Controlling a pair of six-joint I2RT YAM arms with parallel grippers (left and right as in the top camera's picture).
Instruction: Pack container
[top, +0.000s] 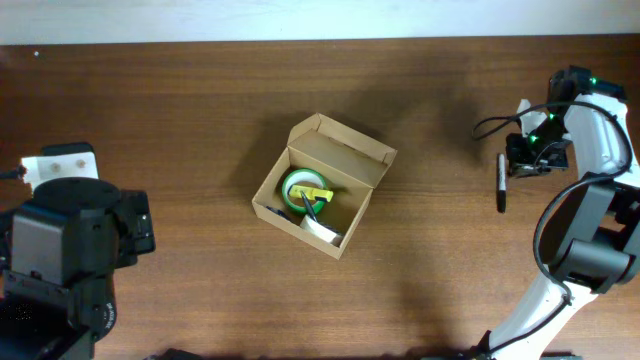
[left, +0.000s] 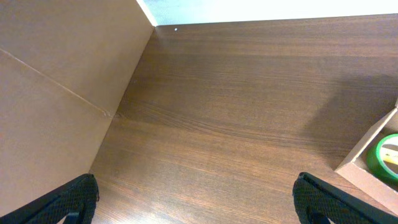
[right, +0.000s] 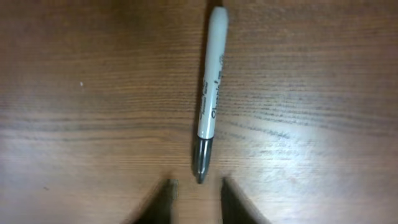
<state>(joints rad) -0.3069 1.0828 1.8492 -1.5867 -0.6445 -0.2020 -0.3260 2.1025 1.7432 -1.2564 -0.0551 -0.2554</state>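
Note:
The container (top: 322, 186), a tan cardboard box with its flap lid standing open, sits mid-table. Inside it lie a green tape roll (top: 300, 190), a yellow piece (top: 317, 194) and a white item (top: 322, 228). A black-tipped white marker (top: 501, 185) lies on the table at the right. My right gripper (right: 198, 193) hovers just behind the marker (right: 211, 81); its fingers are slightly apart with nothing between them, and the marker's dark tip points at the gap. My left gripper (left: 199, 208) is wide open over bare wood, left of the container's corner (left: 367, 158).
A flat brown cardboard-like panel (left: 56, 93) stands close on the left in the left wrist view. The left arm (top: 70, 250) fills the table's lower left corner. A white part of the arm shows at the left edge.

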